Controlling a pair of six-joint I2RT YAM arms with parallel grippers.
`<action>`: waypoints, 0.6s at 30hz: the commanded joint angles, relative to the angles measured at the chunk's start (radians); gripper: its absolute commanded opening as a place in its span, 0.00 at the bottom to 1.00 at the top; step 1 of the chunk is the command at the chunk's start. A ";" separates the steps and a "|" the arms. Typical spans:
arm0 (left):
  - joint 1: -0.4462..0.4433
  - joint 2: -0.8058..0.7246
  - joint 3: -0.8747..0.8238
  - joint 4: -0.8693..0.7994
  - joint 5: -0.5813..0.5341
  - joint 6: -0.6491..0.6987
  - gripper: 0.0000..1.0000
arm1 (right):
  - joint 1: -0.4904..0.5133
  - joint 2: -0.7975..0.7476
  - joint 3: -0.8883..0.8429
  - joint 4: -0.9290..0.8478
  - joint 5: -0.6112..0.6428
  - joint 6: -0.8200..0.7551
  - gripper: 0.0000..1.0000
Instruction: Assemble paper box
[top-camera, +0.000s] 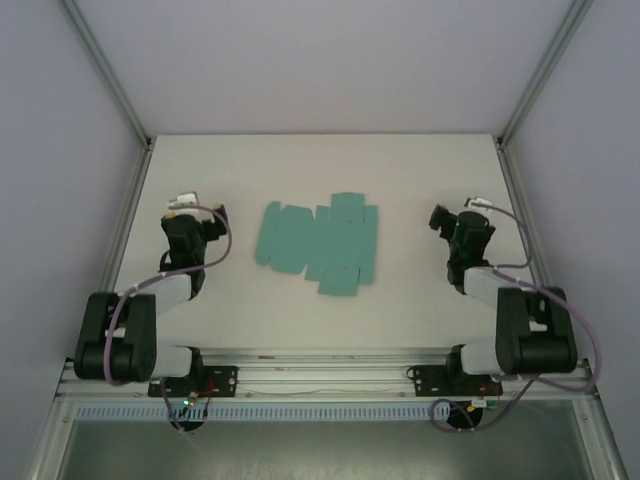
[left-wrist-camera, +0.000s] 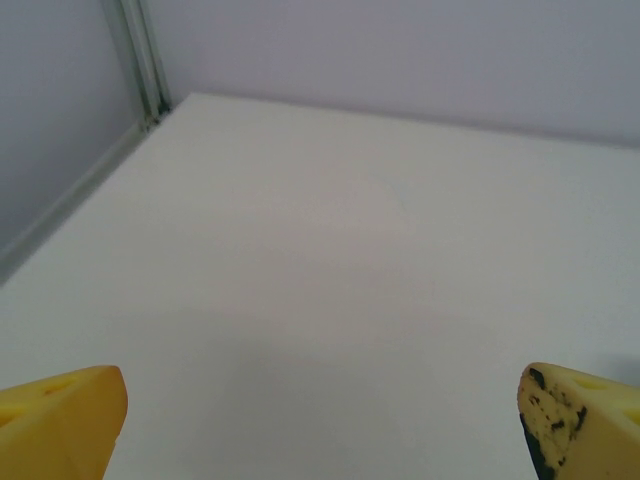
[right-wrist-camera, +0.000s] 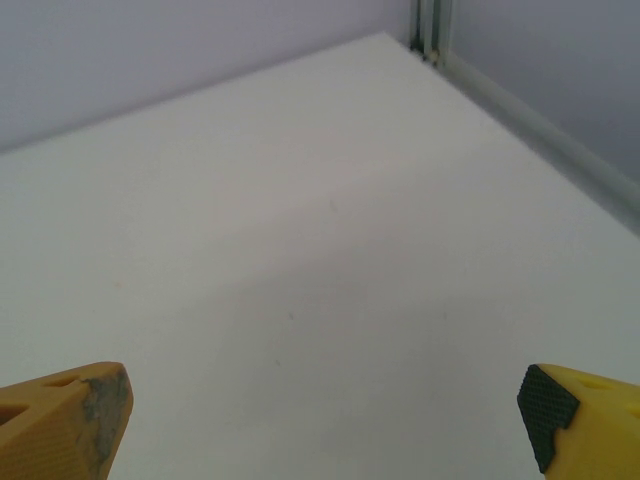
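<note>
Left tool (left-wrist-camera: 320, 430) and right tool (right-wrist-camera: 320, 425) gape wide, flanking the flat paper box (top-camera: 300, 240).

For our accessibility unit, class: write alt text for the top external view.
A flat teal paper box cut-out lies unfolded on a white table, between the left gripper and the right gripper; neither touches it.

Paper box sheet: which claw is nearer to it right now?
Left, though only slightly. The left claw sits open off the left edge of the flat teal sheet; the right claw sits open off its right edge, a little farther away. Neither touches it.
</note>
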 joint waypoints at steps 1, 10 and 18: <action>-0.008 -0.072 0.124 -0.324 0.036 -0.122 1.00 | 0.045 -0.117 0.102 -0.266 0.000 0.077 1.00; -0.079 0.057 0.321 -0.499 0.300 -0.316 1.00 | 0.316 -0.022 0.331 -0.535 -0.293 0.373 0.76; -0.143 0.293 0.461 -0.556 0.468 -0.315 1.00 | 0.395 0.369 0.531 -0.631 -0.443 0.468 0.40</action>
